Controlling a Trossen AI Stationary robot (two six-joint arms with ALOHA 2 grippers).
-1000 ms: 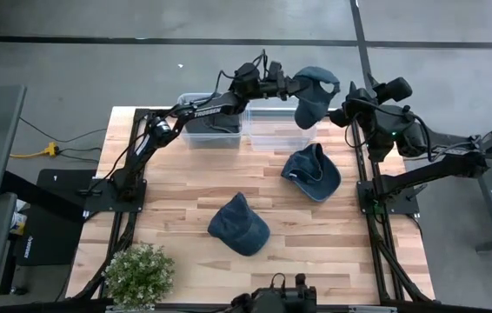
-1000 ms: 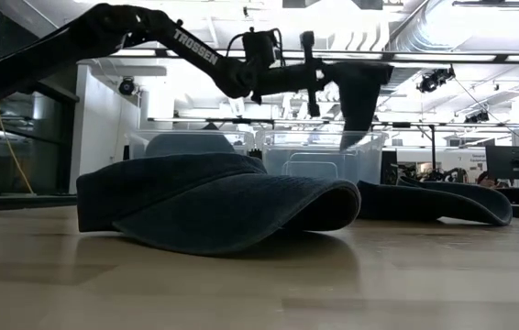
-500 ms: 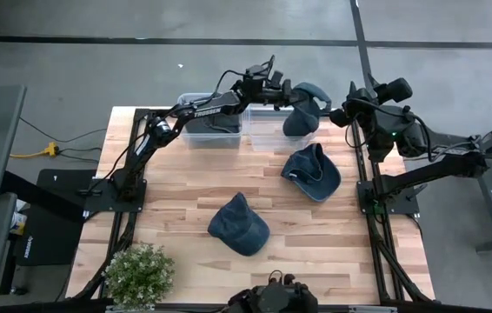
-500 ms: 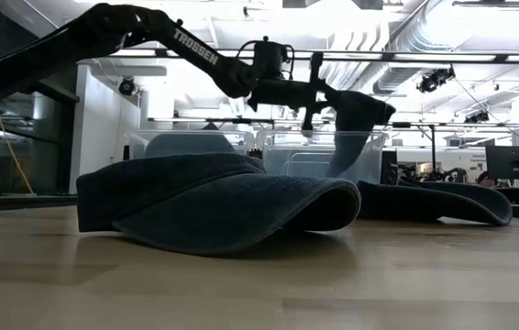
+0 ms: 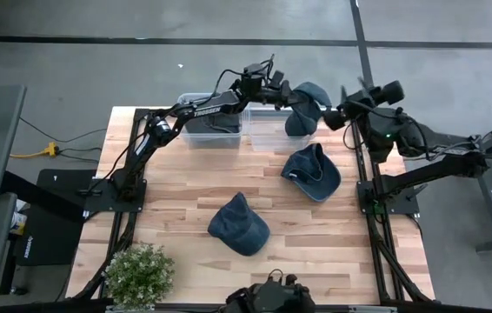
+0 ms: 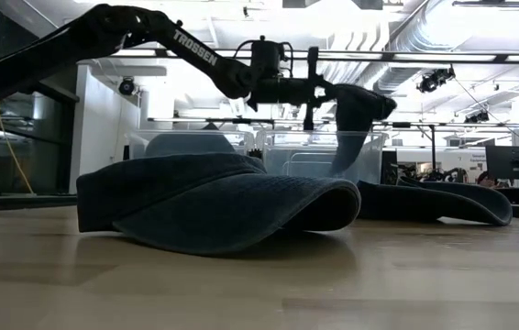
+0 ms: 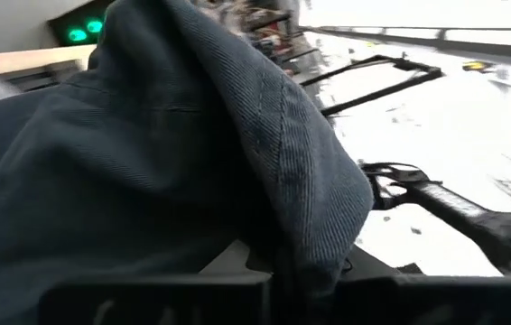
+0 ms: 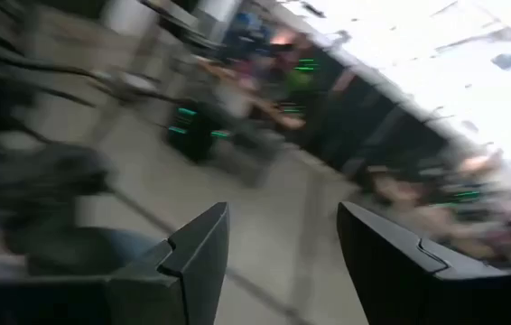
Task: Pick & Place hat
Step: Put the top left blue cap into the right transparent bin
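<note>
My left gripper (image 5: pixel 289 94) reaches level over the table's far edge and is shut on a blue denim hat (image 5: pixel 309 111). The hat (image 6: pixel 356 115) hangs from it over the right clear bin (image 5: pixel 270 136), its lower end down between the bin's walls (image 6: pixel 314 160). Two more blue hats lie brim-down on the wood, one at mid-right (image 5: pixel 311 171) and one nearer the front (image 5: pixel 239 224). Just to the right of the held hat, my right gripper (image 5: pixel 335 117) stands open (image 8: pixel 283 262) with nothing between its fingers. My left gripper pinches the hat's cloth at its top (image 7: pixel 284 257) between its two fingers. The fingers lie level and come from the table's left. The hat droops slack below and beyond them (image 6: pixel 344 147), lifted clear of the table. Which part of the hat is held, the cloth hides.
A second clear bin (image 5: pixel 213 129) with dark contents stands left of the first at the far edge. A small potted plant (image 5: pixel 139 274) sits at the near left corner. Bare wood lies along the table's left half and front right.
My left gripper has tipped down to level and sunk a little over the right bin. The hat, which hung higher above the bin's rim, now dips its lower end inside the walls. My right gripper has rolled about its own axis in place.
</note>
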